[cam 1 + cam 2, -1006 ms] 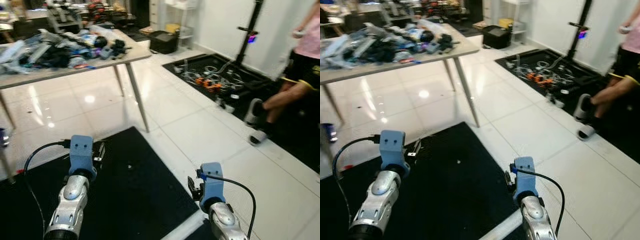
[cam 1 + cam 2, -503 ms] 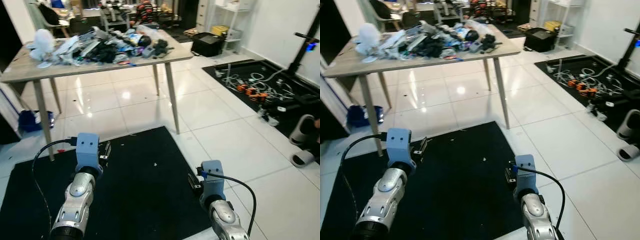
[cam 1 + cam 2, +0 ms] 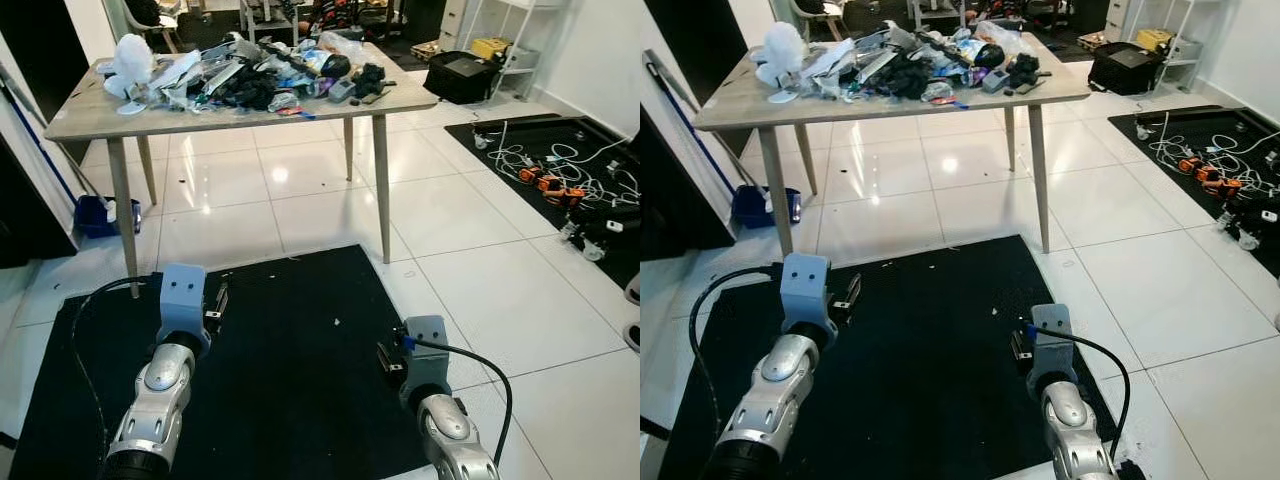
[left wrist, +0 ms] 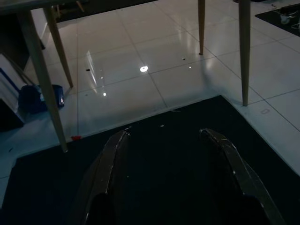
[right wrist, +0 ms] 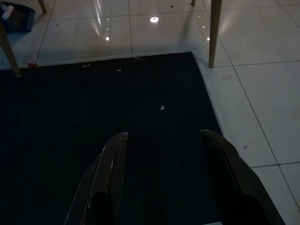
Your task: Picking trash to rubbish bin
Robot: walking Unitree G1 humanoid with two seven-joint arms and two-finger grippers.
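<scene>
One table [image 3: 80,125], one heap of trash [image 3: 250,78], two empty grippers
Left gripper [image 4: 164,136] and right gripper [image 5: 163,137] hover over one black mat [image 3: 290,370], jaws spread apart

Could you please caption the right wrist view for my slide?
Open right pincer above the black mat, a white scrap ahead.

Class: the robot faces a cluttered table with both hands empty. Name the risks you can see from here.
1. The table carries a tangled pile near its edge; pulling one piece could drag others onto the floor.
2. The mat has an edge where it meets the tiles, a possible trip point.
3. Cables lie on the floor to the robot's right; a turn that way could snag them.
</scene>
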